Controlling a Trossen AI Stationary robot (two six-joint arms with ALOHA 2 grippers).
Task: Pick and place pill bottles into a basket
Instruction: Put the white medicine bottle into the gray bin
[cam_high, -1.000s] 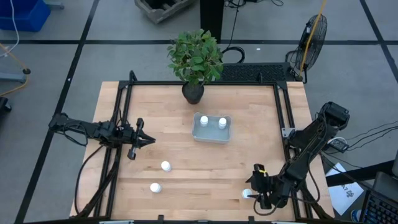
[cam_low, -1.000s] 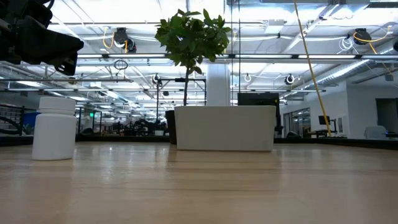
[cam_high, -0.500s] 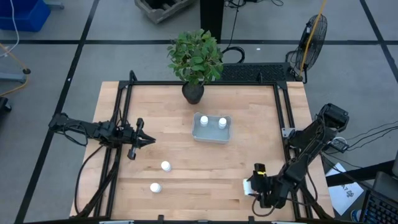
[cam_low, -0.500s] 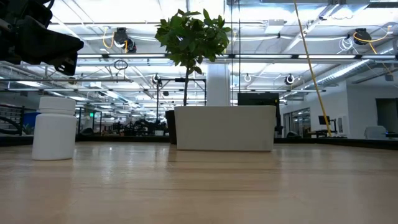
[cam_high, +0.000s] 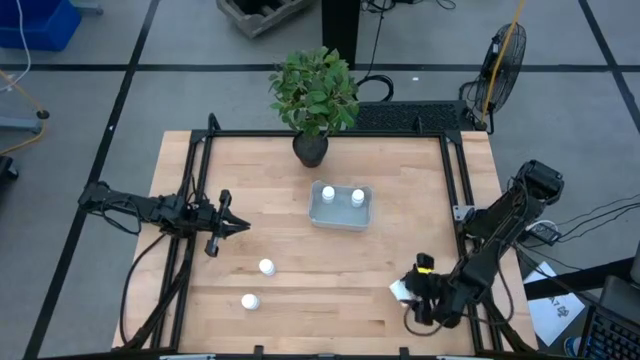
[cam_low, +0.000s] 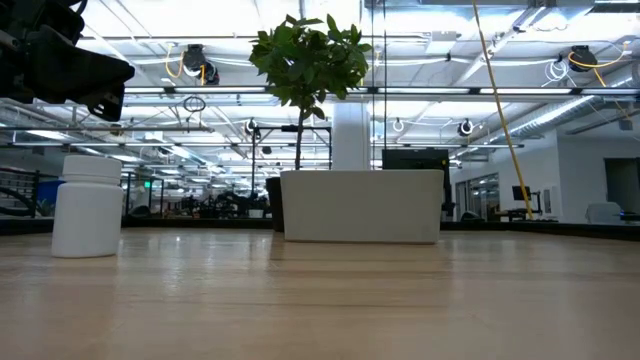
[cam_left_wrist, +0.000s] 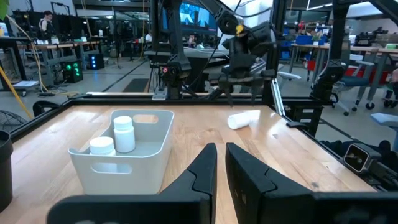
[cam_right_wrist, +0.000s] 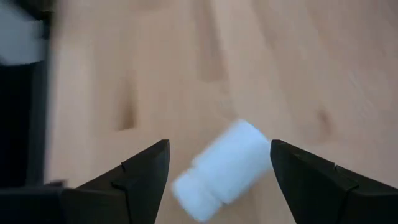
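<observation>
Two white pill bottles (cam_high: 328, 193) stand in the pale basket (cam_high: 340, 218) at mid-table; they also show in the left wrist view (cam_left_wrist: 124, 134). Two more bottles (cam_high: 266, 266) (cam_high: 249, 301) stand on the table near the front left. A fifth bottle (cam_high: 399, 290) lies on its side near the front right. My right gripper (cam_right_wrist: 219, 144) is open above it, one finger on either side of the bottle (cam_right_wrist: 227, 169), and clear of it in the left wrist view (cam_left_wrist: 244, 119). My left gripper (cam_high: 236, 226) is shut and empty at the table's left.
A dark pot with a green plant (cam_high: 311, 148) stands at the far edge behind the basket. Black frame rails (cam_high: 455, 180) run along the table's left and right sides. Bare wood lies between the basket and the lying bottle.
The bottle at the front right stood upright a second ago and has tipped over; it now lies on its side, a little farther from the near edge. My right gripper has moved slightly toward the far edge above it.
</observation>
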